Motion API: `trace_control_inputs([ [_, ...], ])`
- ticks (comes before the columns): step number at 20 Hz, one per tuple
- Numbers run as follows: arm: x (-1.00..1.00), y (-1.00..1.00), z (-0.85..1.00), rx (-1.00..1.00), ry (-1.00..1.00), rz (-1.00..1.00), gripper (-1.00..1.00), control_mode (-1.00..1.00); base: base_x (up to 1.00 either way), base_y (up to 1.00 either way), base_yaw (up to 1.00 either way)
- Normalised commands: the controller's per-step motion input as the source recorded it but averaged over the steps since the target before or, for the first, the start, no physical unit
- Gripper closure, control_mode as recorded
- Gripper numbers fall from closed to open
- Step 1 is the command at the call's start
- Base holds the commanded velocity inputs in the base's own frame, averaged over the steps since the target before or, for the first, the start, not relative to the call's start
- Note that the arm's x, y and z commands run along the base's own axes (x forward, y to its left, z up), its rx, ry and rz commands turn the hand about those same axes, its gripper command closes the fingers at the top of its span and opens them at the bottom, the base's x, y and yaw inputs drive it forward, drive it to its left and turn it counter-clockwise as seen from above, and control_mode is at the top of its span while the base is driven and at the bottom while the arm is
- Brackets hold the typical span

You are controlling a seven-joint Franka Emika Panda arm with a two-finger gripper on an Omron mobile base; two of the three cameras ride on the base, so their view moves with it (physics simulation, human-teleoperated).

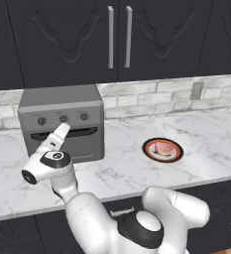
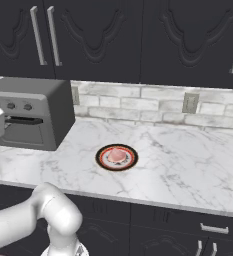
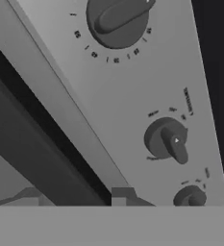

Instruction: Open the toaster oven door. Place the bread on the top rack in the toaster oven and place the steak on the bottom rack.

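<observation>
a white marble tabletop (image 1: 137,168) runs under dark wall cabinets (image 1: 87,39), with a pale brick backsplash behind. at the left sits the oven (image 1: 62,124), its door (image 1: 70,144) shut, the black handle (image 1: 65,134) running across its top edge below three knobs (image 1: 63,118). the arm reaches to the door front; the fingers (image 1: 61,131) are right at the handle, near its middle. in the hand view the knob panel and the dark bar sit very close, tilted by the roll of the hand. to the right, well apart from the oven, a red-rimmed plate (image 2: 116,157) holds the steak (image 2: 117,155); i cannot make out the bread apart from it.

risk, as i judge it: the fingers seem to sit high, near the seam between handle and knob panel. if they close there they may pinch only the bar's edge and slip off when pulling, or bump a knob. pulling straight out instead of down along the hinge arc could drag the whole oven.

how far apart the fingers are i cannot tell; the tips are barely visible, and whether they touch the handle is unclear.
</observation>
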Motion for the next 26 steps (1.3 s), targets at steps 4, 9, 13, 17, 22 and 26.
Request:
trace_control_inputs([
  [4,0.03,0.0,0.46,0.11,0.1,0.0,1.0,-1.0,0.0,0.0,0.0],
  [9,0.09,0.01,0.41,0.1,0.13,0.0,1.0,-1.0,0.0,0.0,0.0],
  [13,0.16,0.01,0.35,0.11,0.16,0.0,1.0,-1.0,0.0,0.0,0.0],
  [17,0.18,0.0,0.15,0.11,0.18,0.01,1.0,-1.0,0.0,0.0,0.0],
  [22,0.31,0.0,-0.05,0.1,0.16,0.03,1.0,-1.0,0.0,0.0,0.0],
  [26,0.35,0.05,-0.27,0.12,0.23,0.05,1.0,-1.0,0.0,0.0,0.0],
])
